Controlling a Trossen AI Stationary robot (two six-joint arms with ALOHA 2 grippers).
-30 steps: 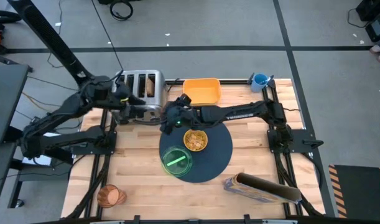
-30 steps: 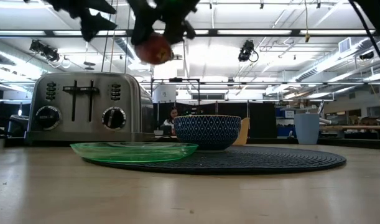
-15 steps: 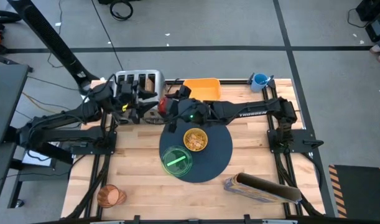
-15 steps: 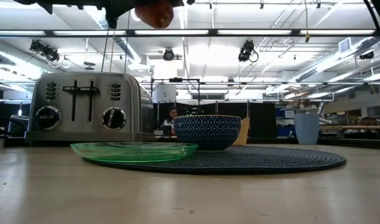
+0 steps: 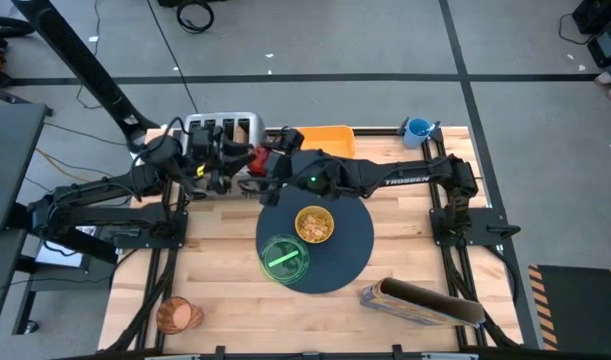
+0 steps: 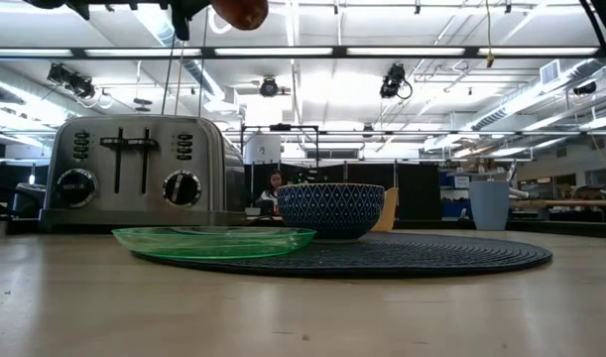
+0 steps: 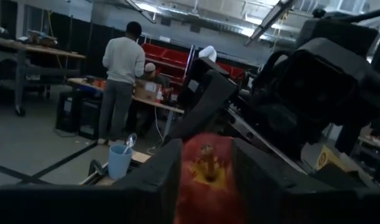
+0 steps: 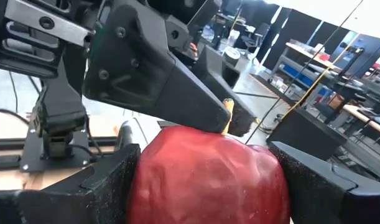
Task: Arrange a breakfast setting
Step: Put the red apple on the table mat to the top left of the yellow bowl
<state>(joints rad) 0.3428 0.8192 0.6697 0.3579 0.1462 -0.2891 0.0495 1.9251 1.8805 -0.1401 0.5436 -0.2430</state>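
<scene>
Wooden worktop (image 5: 215, 250) in a wide workshop, ceiling strip lights overhead; a person stands at a far bench in the left wrist view. Landmark: the round dark mat (image 5: 350, 240), lying mid-worktop. On the mat sit the cereal bowl (image 5: 314, 224), filled, and just beside it the green plate (image 5: 284, 257), bare. Both pincers meet above the worktop, off the mat on its toaster side, close to the toaster (image 5: 223, 140). Red apple (image 8: 205, 177) is held between them in the air: right pincer (image 8: 205, 180) has its two fingers pressed to the apple's flanks, gripping it; left pincer (image 7: 205, 174) has a finger on each side of the apple's stem, seemingly closed on it or about to be. Looks like a hand-over mid-air, direction not certain. Toast slice (image 5: 243, 131) stands in a toaster slot, beyond the mat. Amber cup (image 5: 175, 315) sits well apart from the mat, near the worktop's front corner on the left arm's side. Orange bin (image 5: 325, 146) lies behind the mat; blue cup (image 5: 418, 128) at the far corner. Spoon stands in the blue cup. Progress, by my reading: mat, bowl and plate placed; apple in transit; toast, cup and spoon yet to go.
</scene>
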